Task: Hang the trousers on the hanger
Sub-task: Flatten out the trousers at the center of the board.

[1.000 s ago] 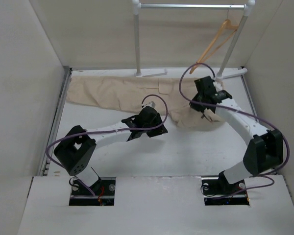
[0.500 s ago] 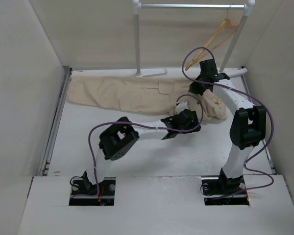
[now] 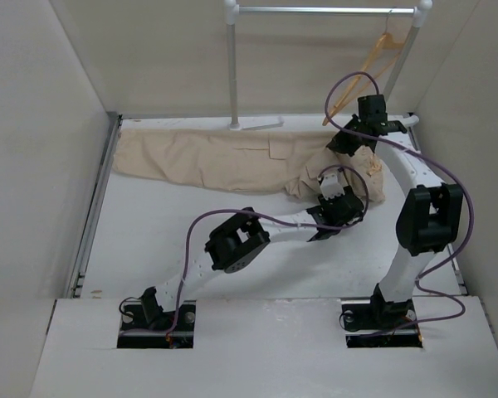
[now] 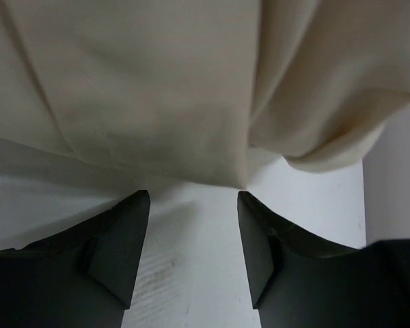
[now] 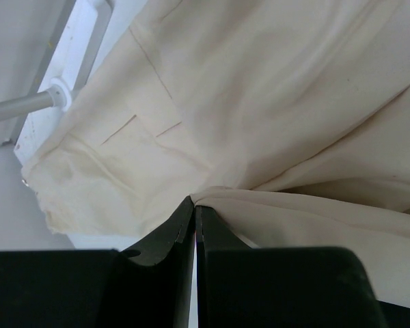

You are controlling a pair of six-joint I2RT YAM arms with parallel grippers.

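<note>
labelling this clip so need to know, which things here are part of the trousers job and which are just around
Job: trousers; hanger; right gripper, pinching the trousers; left gripper, open near them.
Just there: garment rail; table.

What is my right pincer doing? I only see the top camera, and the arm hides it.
Observer: Its wrist camera shows the right pincer shut, pinching a fold of the trousers at its tips.
Child: What about the other one?
Observer: The left pincer is open and holds nothing.
Child: Is any cloth near it?
Observer: Yes, a hanging fold of the trousers sits just ahead of it, with bare table underneath.
</note>
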